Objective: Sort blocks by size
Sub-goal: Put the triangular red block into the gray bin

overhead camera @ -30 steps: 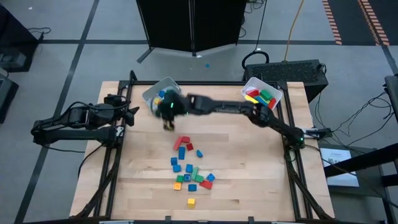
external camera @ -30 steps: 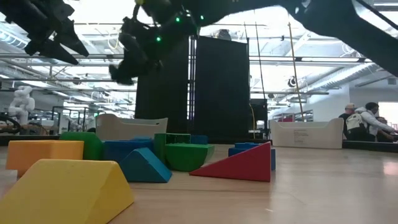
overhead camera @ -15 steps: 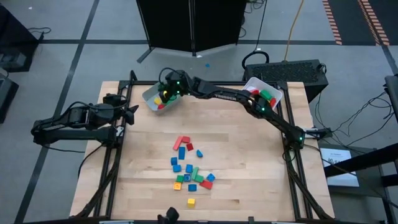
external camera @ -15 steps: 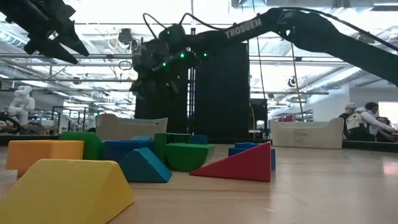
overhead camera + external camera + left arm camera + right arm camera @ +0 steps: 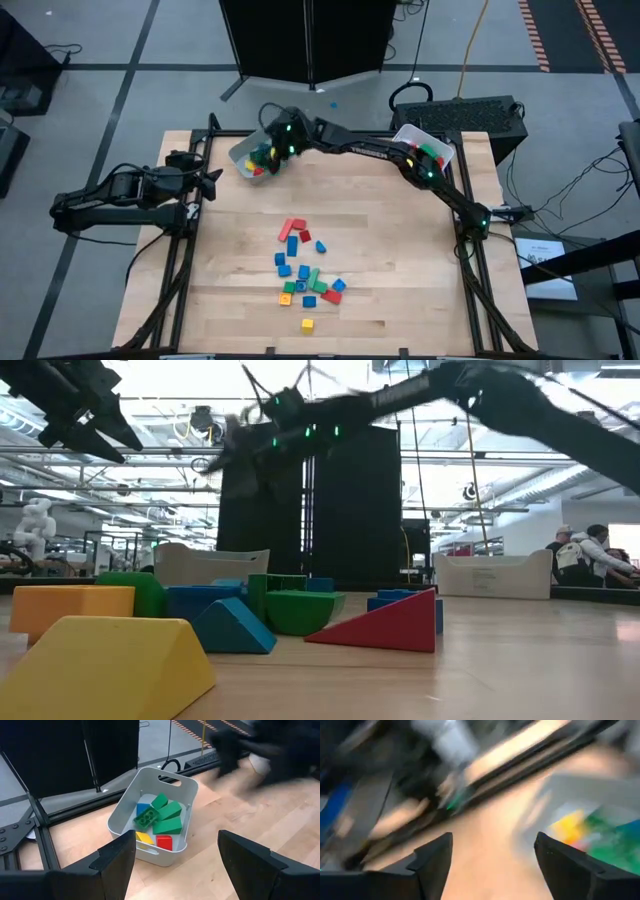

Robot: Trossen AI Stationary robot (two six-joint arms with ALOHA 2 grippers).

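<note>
Over the far left corner of the wooden table (image 5: 400, 290), the right gripper (image 5: 280, 143) hangs above a white bin (image 5: 243, 160) that holds green, blue, yellow and red blocks (image 5: 161, 821). Those blocks lie directly beneath it, inside the bin walls, and nothing sits between its fingers. A second white bin (image 5: 407, 136) at the far right corner holds more red, green and yellow pieces. The remaining loose blocks (image 5: 305, 270) lie in a scattered cluster near the middle of the table, well apart from both grippers; from table height they show as a yellow wedge (image 5: 105, 665), a red wedge (image 5: 385, 623) and blue and green pieces.

A second ago the right gripper was lower and nearer the table's middle, just beside the left bin. Half a second ago it was over the bin. Now it has shifted slightly farther back and its arm sits higher in the low view. The loose cluster has not changed.

In its own wrist view the right gripper's two dark fingers (image 5: 432, 865) stand well apart, released, with only blurred table and bin between them. The left gripper (image 5: 207, 182) waits at the table's left edge, fingers (image 5: 115, 865) spread wide and empty, facing the left bin.
</note>
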